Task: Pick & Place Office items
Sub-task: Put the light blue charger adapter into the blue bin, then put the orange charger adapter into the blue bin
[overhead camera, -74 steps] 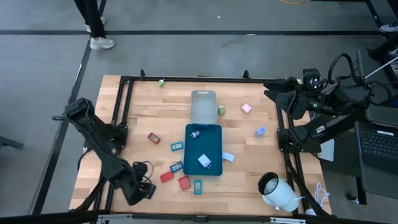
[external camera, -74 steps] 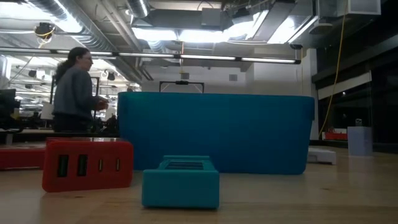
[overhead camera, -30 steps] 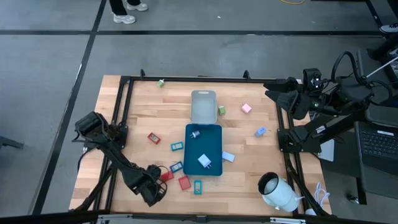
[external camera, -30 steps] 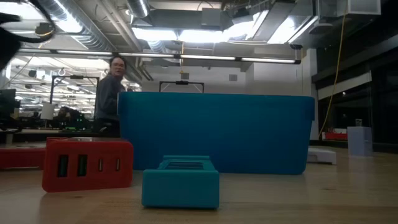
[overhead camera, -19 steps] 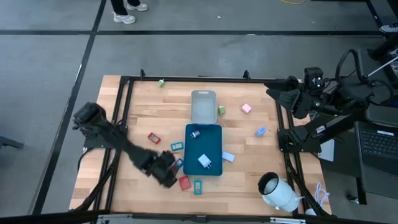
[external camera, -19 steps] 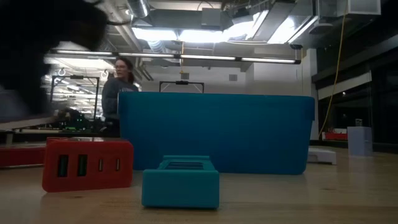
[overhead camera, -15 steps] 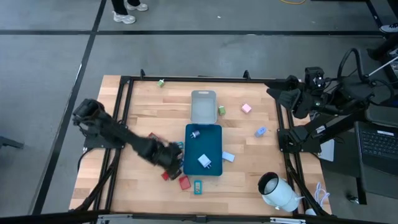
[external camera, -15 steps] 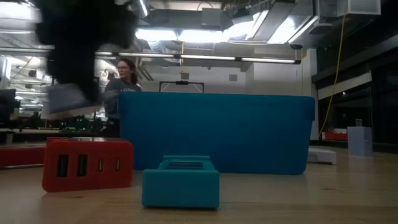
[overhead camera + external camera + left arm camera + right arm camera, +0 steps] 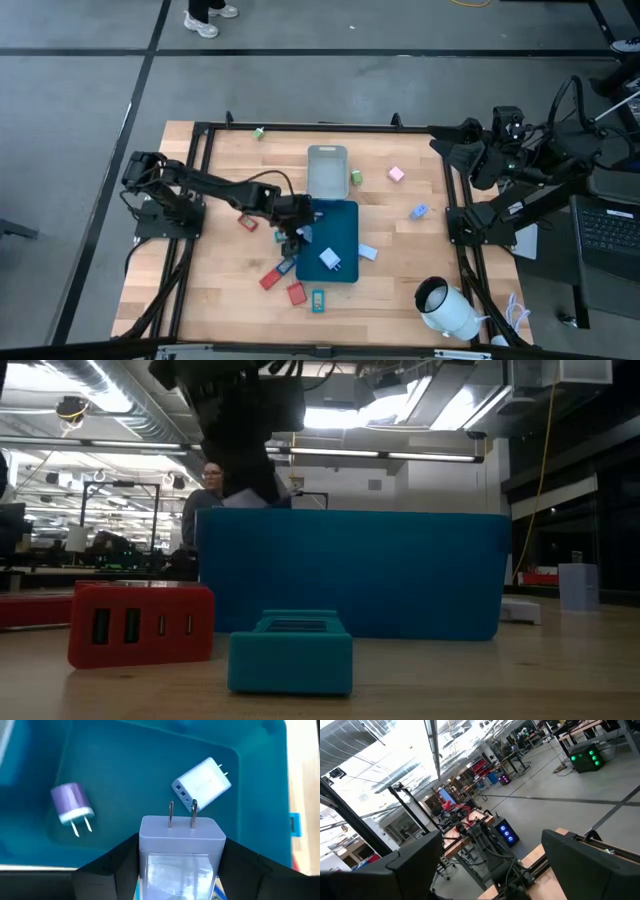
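**Lavender plug adapter held over the teal tray**

Lavender and boxy, a small plastic plug adapter (image 9: pixel 179 840) with two metal prongs sits clamped between the two dark fingers of the left hand (image 9: pixel 176 865), which press on its two sides; the prongs point away from the wrist. In the high view the left hand (image 9: pixel 296 231) hangs over the left rim of the large dark-teal rectangular tray (image 9: pixel 342 212) at the middle of the counter (image 9: pixel 230 160). Inside that tray lie a purple-and-white plug adapter (image 9: pixel 73 808) and a light-blue-white plug adapter (image 9: pixel 202 781), well apart from each other, both resting on the tray floor.

Other office items are scattered on the wood: a red flat block (image 9: pixel 269 280), a second red block (image 9: pixel 297 293) and a teal block (image 9: pixel 318 300) near the front edge, a pink cube (image 9: pixel 396 174) and a light blue piece (image 9: pixel 419 211) toward the right edge. A small grey tray (image 9: pixel 327 171) touches the teal tray's far end. A big white cylinder (image 9: pixel 446 310) lies at the front right corner.

The right hand (image 9: pixel 462 157) waits above the back right corner, fingers spread wide and holding nothing.
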